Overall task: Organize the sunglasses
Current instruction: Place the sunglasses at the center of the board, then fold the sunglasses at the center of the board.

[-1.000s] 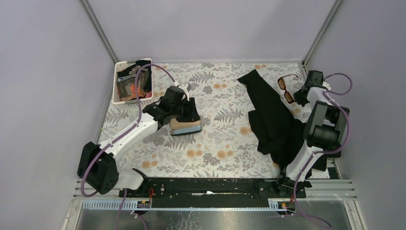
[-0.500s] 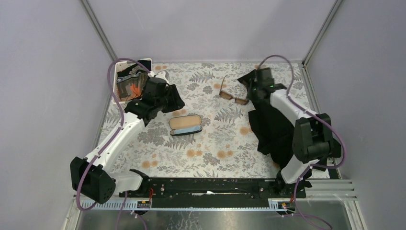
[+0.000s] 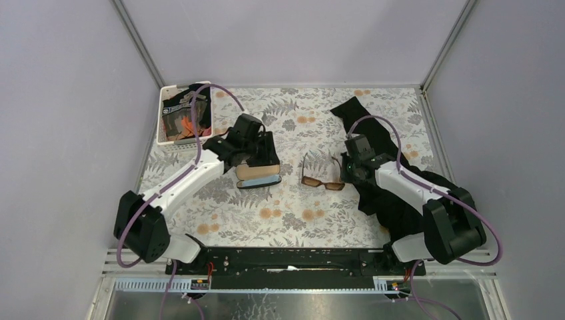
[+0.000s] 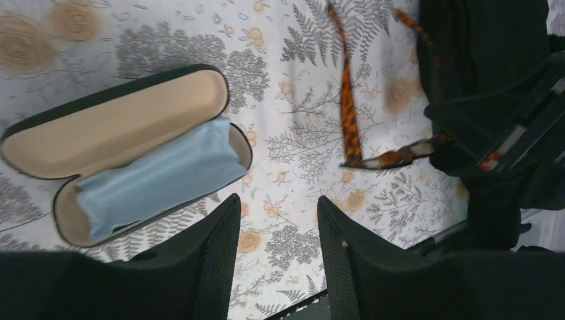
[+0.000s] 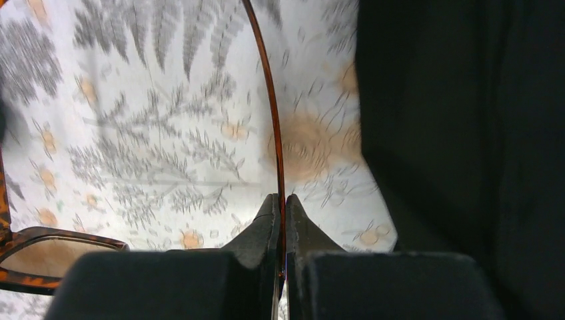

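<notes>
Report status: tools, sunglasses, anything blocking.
Right tool shut on sunglasses arm. Left tool open by the open case. Cloth lies inside case, in the way.

Thin amber-brown sunglasses (image 3: 323, 181) with dark lenses have moved. They were in the back right corner of the floral table a second ago and mid-back half a second ago. Now they're near the centre, just right of the open black oblong glasses case (image 3: 258, 177). The right gripper (image 3: 344, 175) travelled with them: out of the right rear corner, across to the left, then toward the near side. The right arm has swung from upright at the table edge to reaching low over the table. The left gripper (image 3: 265, 159) was over the case, pulled back toward the white basket (image 3: 162, 123), and is now back above the case's far edge.
</notes>
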### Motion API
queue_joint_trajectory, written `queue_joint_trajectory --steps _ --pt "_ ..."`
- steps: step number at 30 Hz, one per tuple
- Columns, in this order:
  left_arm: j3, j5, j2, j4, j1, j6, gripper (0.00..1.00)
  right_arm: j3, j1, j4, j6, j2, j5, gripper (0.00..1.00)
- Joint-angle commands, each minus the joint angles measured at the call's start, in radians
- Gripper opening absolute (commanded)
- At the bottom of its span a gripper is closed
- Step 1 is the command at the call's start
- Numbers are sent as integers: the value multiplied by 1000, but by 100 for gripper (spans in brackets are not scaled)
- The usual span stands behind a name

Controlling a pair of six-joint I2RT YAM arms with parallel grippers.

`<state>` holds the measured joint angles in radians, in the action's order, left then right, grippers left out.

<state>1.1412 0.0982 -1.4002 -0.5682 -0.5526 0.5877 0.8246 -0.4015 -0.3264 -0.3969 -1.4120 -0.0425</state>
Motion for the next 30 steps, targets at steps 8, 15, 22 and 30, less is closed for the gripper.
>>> queue_joint_trajectory --steps 8,15,22,30 --pt "66 181 -229 148 -83 10 54 -148 -114 55 -116 63 -72 0" --pt "132 171 -382 141 -143 4 47 -127 -134 43 -100 36 -99 0" --pt "166 207 -468 147 -166 -18 32 -132 -139 44 -99 34 -97 0" --pt "194 310 -540 152 -223 -93 3 -120 -150 54 -68 17 -55 0"
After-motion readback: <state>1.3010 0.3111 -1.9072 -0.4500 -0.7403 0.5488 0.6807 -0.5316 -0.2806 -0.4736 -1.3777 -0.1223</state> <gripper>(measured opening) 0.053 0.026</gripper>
